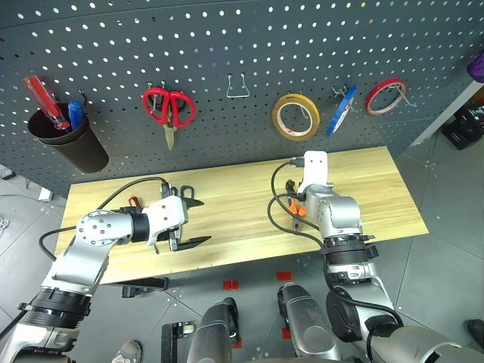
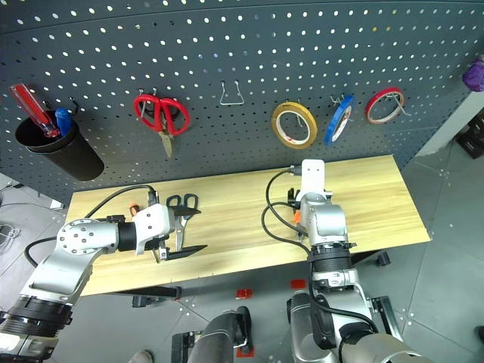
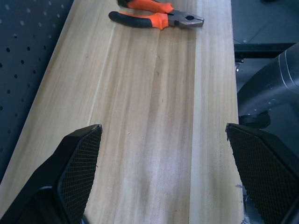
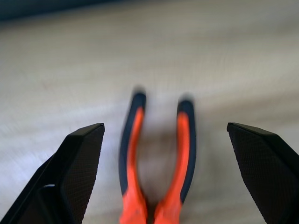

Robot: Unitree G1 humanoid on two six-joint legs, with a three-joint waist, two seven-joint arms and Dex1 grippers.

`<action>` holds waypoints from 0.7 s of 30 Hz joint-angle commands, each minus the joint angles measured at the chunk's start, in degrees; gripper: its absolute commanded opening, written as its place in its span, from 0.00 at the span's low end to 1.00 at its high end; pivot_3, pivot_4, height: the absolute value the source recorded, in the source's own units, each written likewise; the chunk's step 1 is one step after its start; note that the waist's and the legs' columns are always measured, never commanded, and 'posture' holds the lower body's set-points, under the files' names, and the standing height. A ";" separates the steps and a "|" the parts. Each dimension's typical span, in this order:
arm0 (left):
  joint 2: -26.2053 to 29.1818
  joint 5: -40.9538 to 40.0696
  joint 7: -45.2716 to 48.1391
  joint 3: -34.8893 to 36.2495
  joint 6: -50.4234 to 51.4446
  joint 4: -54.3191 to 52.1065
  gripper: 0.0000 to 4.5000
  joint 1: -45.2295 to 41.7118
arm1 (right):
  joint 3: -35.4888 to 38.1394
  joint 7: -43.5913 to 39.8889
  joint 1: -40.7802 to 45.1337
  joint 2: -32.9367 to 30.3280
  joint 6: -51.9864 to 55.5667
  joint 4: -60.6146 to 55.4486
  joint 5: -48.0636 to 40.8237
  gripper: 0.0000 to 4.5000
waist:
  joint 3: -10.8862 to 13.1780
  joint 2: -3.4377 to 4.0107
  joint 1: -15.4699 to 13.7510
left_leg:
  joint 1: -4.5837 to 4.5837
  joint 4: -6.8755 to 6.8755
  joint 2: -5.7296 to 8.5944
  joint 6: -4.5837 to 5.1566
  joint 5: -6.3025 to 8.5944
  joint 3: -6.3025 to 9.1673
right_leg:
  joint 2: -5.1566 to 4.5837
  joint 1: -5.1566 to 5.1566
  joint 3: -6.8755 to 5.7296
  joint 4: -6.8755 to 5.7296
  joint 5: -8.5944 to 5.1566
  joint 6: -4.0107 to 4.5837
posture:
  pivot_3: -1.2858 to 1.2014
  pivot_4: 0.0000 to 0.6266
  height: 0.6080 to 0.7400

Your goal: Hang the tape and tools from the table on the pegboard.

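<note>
We see both grippers over the table [image 1: 378, 189], each with its fingers released and spread wide, grasping nothing.

Right gripper [image 4: 166, 172]: the pliers [image 4: 156, 158] lie on the wood between its two fingers [image 4: 79, 172], touching neither. The two orange-and-black handles point away from the wrist, their tips just past the fingertips; the head of the pliers lies toward the wrist.

Left gripper [image 3: 163, 172]: bare tabletop lies between its fingers [image 3: 79, 172]. The same pliers [image 3: 159, 14] lie well ahead of these fingertips, across the line the gripper points along. From the head camera, the dark-handled scissors [image 2: 184, 203] lie just beyond the left gripper [image 2: 181, 234], close to its upper finger; we cannot tell whether they touch. An orange handle end [image 1: 133, 201] shows beside the left forearm, mostly hidden.

On the pegboard [image 1: 227, 45], well beyond both sets of fingertips, we see:
- the yellowish-tan tape [image 1: 296, 116], hung on a hook above the right gripper;
- a blue tape roll [image 1: 341, 110] and a red tape roll [image 1: 386, 96] to its right;
- an empty wire hook [image 1: 238, 86];
- red-handled scissors [image 1: 169, 110];
- a black cup [image 1: 68, 140] holding a red-handled screwdriver [image 1: 45, 100].
</note>
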State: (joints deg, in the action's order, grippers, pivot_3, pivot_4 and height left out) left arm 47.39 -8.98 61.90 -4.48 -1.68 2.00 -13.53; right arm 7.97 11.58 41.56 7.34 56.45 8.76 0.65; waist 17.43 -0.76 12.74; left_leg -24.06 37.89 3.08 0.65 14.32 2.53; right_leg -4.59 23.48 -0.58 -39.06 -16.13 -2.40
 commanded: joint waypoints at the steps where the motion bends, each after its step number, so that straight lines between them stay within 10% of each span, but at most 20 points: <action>1: 0.22 -0.56 -0.05 1.56 -0.78 -1.53 0.99 0.94 | -0.84 0.00 -2.63 3.55 5.42 -5.37 -1.91 1.00 | -0.02 -0.01 -0.01 | 0.00 0.00 0.00 0.00 0.00 0.00 | 0.00 0.00 0.00 0.00 0.00 0.00 | 0.38 0.45 1.00; 21: -0.19 -0.88 0.51 1.05 0.13 -1.56 0.99 0.31 | -3.51 2.37 -3.25 3.59 -3.03 11.76 -2.44 1.00 | -0.04 -0.04 0.04 | 0.00 0.01 0.00 0.00 0.00 -0.03 | 0.00 0.02 0.02 -0.02 0.00 0.00 | 0.38 0.44 1.00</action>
State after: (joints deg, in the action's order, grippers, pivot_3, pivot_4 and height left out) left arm 47.28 -9.03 62.07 -4.45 -1.43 2.04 -13.10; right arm 5.11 13.75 38.18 7.47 55.71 19.20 -1.36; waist 17.39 -0.80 12.78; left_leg -24.06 37.90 3.08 0.65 14.32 2.50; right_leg -4.59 23.50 -0.56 -39.07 -16.13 -2.40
